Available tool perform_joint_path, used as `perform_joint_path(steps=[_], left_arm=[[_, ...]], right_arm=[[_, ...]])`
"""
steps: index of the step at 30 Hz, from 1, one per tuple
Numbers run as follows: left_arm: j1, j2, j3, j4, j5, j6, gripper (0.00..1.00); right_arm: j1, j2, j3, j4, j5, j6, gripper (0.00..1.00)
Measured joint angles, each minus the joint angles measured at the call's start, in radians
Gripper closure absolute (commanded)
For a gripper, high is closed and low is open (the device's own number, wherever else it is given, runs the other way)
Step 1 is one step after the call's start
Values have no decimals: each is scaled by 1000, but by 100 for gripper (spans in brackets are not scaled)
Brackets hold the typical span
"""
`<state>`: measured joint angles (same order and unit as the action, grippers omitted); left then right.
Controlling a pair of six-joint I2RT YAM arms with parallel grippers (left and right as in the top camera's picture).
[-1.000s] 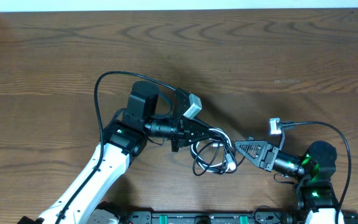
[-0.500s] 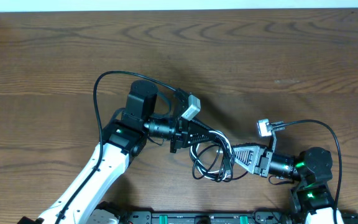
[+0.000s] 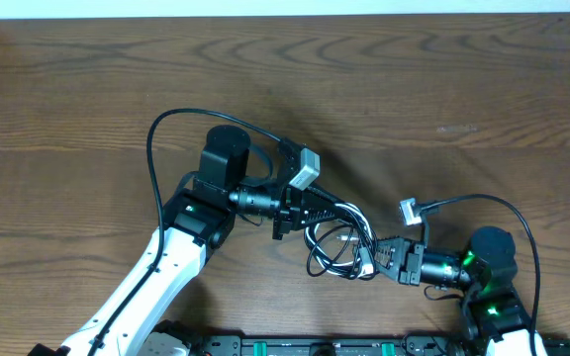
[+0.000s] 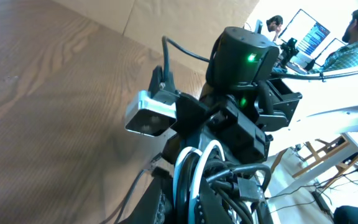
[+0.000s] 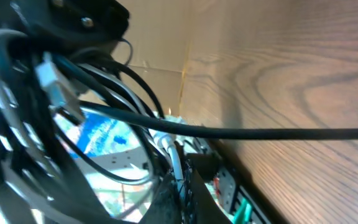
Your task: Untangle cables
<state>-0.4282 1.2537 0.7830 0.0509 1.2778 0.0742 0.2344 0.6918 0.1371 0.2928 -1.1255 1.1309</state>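
Note:
The cables (image 3: 336,242) form a tangled bundle of black loops with a white one, lifted well above the wooden table (image 3: 414,89) near its front edge. My left gripper (image 3: 315,213) is shut on the bundle's upper left part. In the left wrist view the white and black cables (image 4: 178,177) run between the left gripper (image 4: 185,193) fingers. My right gripper (image 3: 370,259) is shut on the bundle's lower right side. In the right wrist view a white cable (image 5: 174,158) is pinched in the right gripper (image 5: 182,186), and a taut black cable (image 5: 260,132) crosses above it.
The arms' own thick black wires arc over the table, one on the left (image 3: 156,148) and one on the right (image 3: 522,213). A black rail with green clips (image 3: 315,346) runs along the front edge. The two grippers sit close together.
My right gripper has moved left into the bundle and shut on its lower right strands. The left gripper has kept its grip and place.

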Motion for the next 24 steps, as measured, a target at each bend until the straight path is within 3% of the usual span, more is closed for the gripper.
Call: perform_joint_path(steps=[8,17,24], left_arm=[[0,0,0,-45,-98,-27,92],[0,0,0,-167,-360,-115,92],[0,0,0,-158,-423,-191,92]], right_arm=[[-2,-1,0,-61,174,-146,99],[-105,0,0,-73,286,-211,99],[-139,0,0,-204,384,-227,99]])
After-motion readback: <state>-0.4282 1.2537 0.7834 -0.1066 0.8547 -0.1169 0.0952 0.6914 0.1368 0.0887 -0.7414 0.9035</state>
